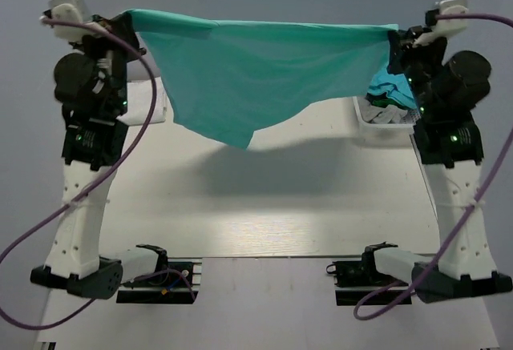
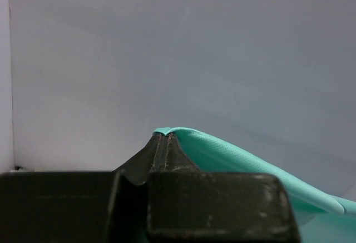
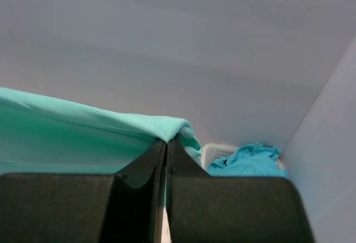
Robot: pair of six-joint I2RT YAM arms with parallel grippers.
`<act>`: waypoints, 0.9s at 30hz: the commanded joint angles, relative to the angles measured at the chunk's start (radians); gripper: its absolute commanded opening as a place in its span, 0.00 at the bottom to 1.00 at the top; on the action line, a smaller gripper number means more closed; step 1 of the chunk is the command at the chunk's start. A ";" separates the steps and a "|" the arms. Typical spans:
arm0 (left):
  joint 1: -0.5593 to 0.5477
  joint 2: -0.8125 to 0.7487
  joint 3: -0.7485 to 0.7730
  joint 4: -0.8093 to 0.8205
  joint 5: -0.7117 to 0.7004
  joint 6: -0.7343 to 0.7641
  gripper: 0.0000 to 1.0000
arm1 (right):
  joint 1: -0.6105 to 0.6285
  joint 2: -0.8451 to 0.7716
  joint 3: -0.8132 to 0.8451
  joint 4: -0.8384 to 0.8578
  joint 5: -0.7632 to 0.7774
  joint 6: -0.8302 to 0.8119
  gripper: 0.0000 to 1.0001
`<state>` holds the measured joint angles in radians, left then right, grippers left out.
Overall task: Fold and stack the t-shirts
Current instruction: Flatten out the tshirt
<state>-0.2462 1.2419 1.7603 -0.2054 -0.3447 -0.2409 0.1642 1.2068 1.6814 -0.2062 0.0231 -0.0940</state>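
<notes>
White basket (image 1: 383, 132) on table (image 1: 280, 206), far R

1. Holds left arm (image 1: 84, 166) reared tall from its base at the near bench (image 1: 264, 206) edge, wrist high at far left.
2. Clamps left gripper (image 1: 128, 20) tight, fingers pressed together on an edge of the mint t-shirt (image 1: 256, 78).
3. Rears right arm (image 1: 449, 166) up likewise, wrist high at far right.
4. Pinches right gripper (image 1: 393, 36) closed on the opposite edge, jaws meeting without a gap.
5. Sets both grippers at similar height, well apart.

Plain mint sea-green t-shirt (image 1: 256, 70)
</notes>
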 commanded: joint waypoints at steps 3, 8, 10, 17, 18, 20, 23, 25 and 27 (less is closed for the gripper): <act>-0.001 -0.195 -0.010 0.031 -0.010 0.038 0.00 | -0.009 -0.171 -0.064 -0.011 0.005 -0.038 0.00; -0.001 -0.295 -0.019 0.018 0.058 0.029 0.00 | -0.011 -0.322 -0.118 -0.022 -0.012 -0.009 0.00; -0.001 -0.320 -0.009 0.004 0.090 0.020 0.00 | -0.008 -0.393 -0.132 -0.054 -0.012 -0.001 0.00; 0.008 -0.404 -0.019 -0.020 0.141 0.000 0.00 | -0.006 -0.524 -0.204 -0.117 -0.115 0.042 0.00; 0.008 -0.404 -0.031 -0.020 0.141 0.000 0.00 | -0.009 -0.529 -0.228 -0.116 -0.144 0.045 0.00; 0.008 -0.404 -0.047 -0.020 0.151 -0.009 0.00 | -0.008 -0.550 -0.290 -0.084 -0.147 0.072 0.00; 0.008 -0.374 -0.100 -0.029 0.151 -0.020 0.00 | -0.011 -0.534 -0.353 -0.065 -0.135 0.083 0.00; 0.008 -0.346 -0.177 -0.019 0.142 -0.040 0.00 | -0.006 -0.514 -0.388 -0.058 -0.112 0.155 0.00; 0.008 -0.331 -0.246 0.013 0.110 -0.063 0.00 | -0.009 -0.474 -0.471 -0.023 -0.112 0.192 0.00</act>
<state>-0.2504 0.8398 1.5932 -0.2031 -0.1692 -0.2726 0.1646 0.6762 1.2823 -0.2653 -0.1436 0.0257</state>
